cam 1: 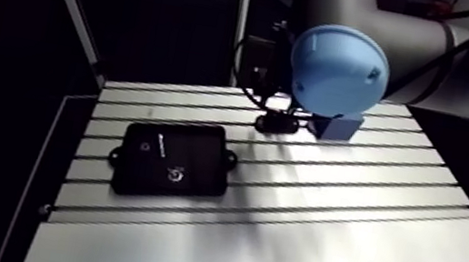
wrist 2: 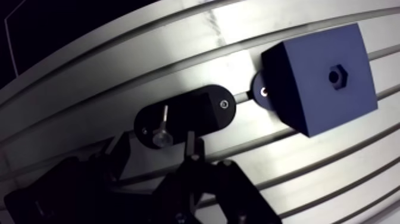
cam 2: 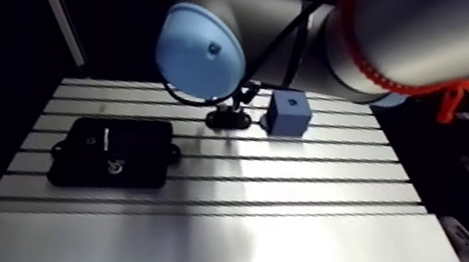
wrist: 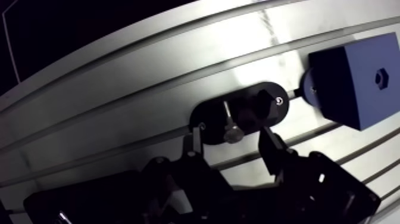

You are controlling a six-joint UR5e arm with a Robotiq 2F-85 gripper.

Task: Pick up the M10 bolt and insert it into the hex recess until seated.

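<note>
Joint cap (cam 1: 339, 68) hides half the blue block (cam 1: 340, 129); bolt (wrist: 228, 121) thread indistinct.

The arm camera stands fixed high up, well behind the claw (wrist: 231, 140), looking down past a blue joint cap (cam 1: 339, 68) over the slotted table (cam 1: 357, 191). The wrist camera sits just behind the claw, close to the surface, facing down. Both catch the black holder (wrist 2: 196, 116) under the claw and the blue block (wrist 2: 321, 77) beside it.

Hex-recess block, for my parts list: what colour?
The block is blue, clearest in the wrist view.
</note>
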